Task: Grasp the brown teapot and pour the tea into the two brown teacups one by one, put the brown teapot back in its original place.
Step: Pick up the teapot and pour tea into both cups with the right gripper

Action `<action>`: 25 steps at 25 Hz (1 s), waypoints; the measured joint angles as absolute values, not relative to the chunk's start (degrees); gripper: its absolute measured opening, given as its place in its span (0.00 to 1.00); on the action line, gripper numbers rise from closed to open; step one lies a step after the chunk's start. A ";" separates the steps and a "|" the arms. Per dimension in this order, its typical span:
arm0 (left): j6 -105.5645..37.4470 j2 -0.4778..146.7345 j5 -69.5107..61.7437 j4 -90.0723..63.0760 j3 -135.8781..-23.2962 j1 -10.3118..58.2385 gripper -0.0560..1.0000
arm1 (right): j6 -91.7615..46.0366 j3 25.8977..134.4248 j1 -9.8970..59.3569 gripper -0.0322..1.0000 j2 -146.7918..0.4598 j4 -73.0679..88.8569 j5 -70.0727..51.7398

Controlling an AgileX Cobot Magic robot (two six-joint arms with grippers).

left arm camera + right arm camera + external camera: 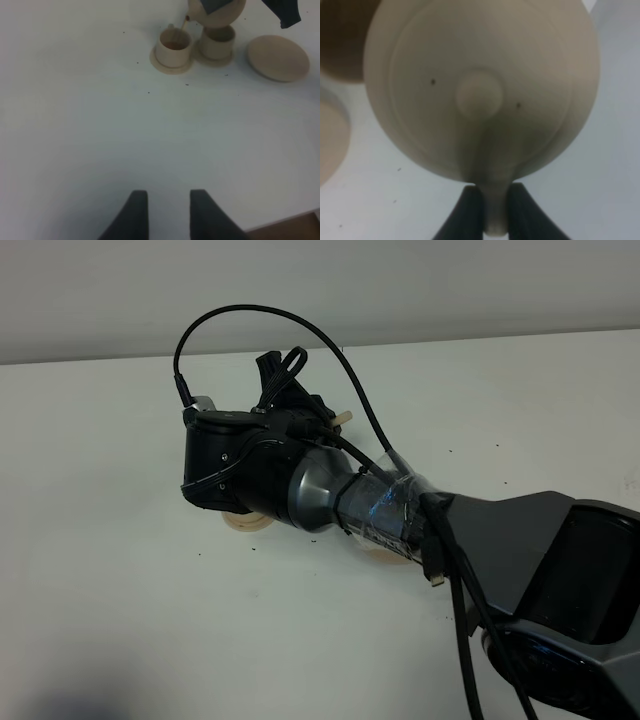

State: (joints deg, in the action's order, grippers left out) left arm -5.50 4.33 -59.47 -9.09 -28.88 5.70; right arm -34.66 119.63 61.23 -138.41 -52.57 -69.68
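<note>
The brown teapot (479, 95) fills the right wrist view, lid and knob facing the camera. My right gripper (495, 194) is shut on its straight handle. In the left wrist view the teapot (217, 12) hangs tilted above the two brown teacups, its spout (186, 19) over the left teacup (173, 46), which holds reddish-brown tea. The other teacup (218, 41) stands right beside it, under the pot. The wide saucer (279, 57), the original place, lies bare beside them. My left gripper (169, 215) hovers open over bare table, far from the cups.
In the high view my right arm (330, 495) reaches across the middle and covers the cups; only saucer rims (245, 524) peek out beneath it. The white table (150, 620) spreads all around. A brown table edge (300, 226) shows near the left gripper.
</note>
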 joint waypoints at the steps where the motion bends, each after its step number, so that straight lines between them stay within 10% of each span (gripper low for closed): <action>1: -5.50 4.33 -59.47 -9.09 -28.88 5.70 0.27 | -34.66 119.63 61.23 0.14 -138.41 -52.70 -69.68; 25: -5.43 4.33 -59.47 -9.09 -28.88 5.70 0.27 | -34.73 119.63 62.34 0.14 -138.41 -54.96 -69.62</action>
